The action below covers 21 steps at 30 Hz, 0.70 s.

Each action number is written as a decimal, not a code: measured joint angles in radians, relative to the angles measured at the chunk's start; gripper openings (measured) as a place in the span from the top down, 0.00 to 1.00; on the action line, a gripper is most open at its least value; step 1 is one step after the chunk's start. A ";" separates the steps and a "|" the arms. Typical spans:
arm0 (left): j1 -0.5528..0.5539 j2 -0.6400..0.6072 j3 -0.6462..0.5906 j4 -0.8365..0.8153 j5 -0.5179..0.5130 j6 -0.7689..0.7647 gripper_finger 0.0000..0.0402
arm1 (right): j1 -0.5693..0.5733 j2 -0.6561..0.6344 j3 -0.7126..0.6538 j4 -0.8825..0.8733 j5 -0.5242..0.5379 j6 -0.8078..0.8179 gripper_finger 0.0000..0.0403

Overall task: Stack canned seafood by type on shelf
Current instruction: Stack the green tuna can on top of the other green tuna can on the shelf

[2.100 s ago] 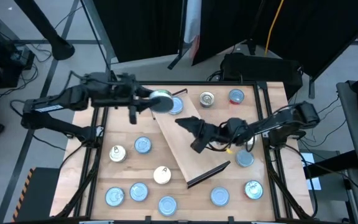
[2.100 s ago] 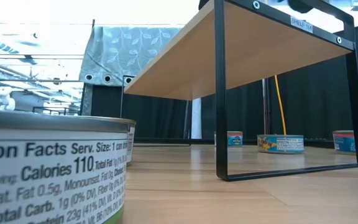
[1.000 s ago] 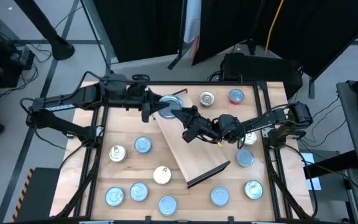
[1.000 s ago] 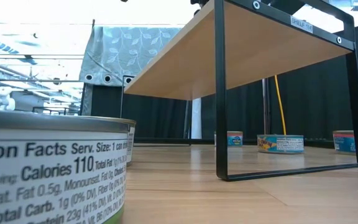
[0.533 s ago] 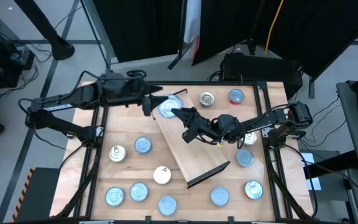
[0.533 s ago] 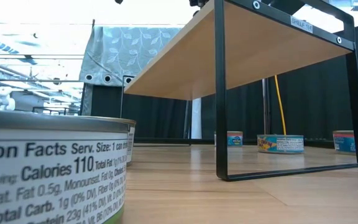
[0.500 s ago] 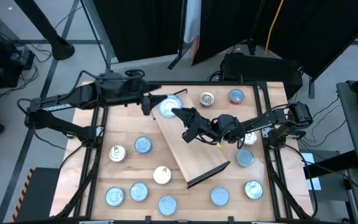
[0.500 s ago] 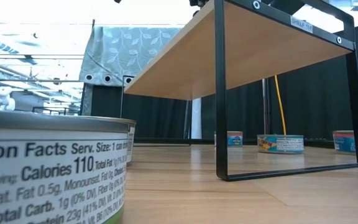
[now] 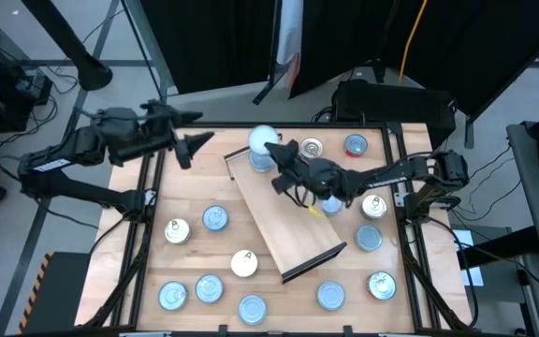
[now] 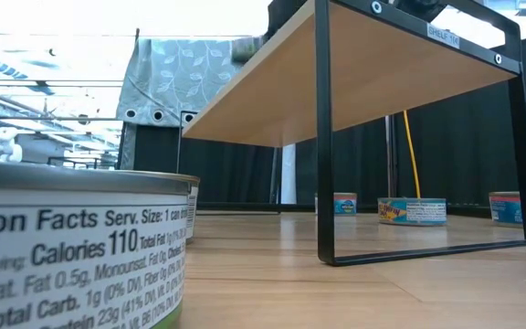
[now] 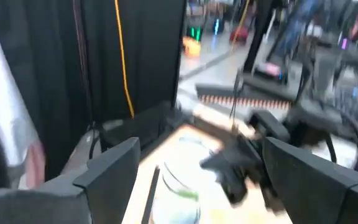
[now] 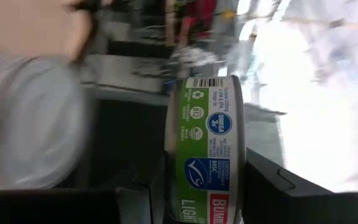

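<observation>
I see my right hand (image 9: 288, 161) over the far end of the shelf (image 9: 293, 234), clamped edge-on around a green-labelled tin (image 12: 207, 149) in the right wrist view. Just beyond its fingertips a pale blue-topped can (image 9: 263, 142) sits at the shelf's far corner, close to the rim. My left hand (image 9: 193, 145) hangs well off to the side of that corner, above the tabletop (image 9: 195, 267) edge, fingers spread wide and holding nothing.

My worry is the corner can: it lies right at my right hand's fingertips, so a careless reach could knock it off the raised shelf. The held tin is level in the grip, but I judge it could land tilted or slide out if I let go early. Other tins lie scattered around the shelf, well apart from both hands; a dropped one could roll among them
</observation>
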 joint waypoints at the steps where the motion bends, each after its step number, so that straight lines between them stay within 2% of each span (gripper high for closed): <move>1: -0.007 0.003 -0.010 -0.008 0.000 0.000 0.16 | -0.012 0.000 0.000 -0.041 -0.008 0.033 0.66; 4: -0.023 0.007 -0.067 -0.011 -0.007 0.008 0.16 | -0.033 0.000 0.000 -0.126 -0.040 0.098 0.66; 12: -0.027 0.011 -0.203 0.036 -0.073 0.016 0.16 | -0.034 0.000 0.000 -0.179 -0.154 0.202 0.66; 15: -0.027 0.011 -0.219 0.040 -0.073 0.016 0.16 | -0.036 0.000 0.000 -0.220 -0.188 0.242 0.66; 21: -0.027 0.011 -0.223 0.048 -0.073 0.017 0.16 | -0.045 0.000 0.001 -0.236 -0.188 0.288 0.65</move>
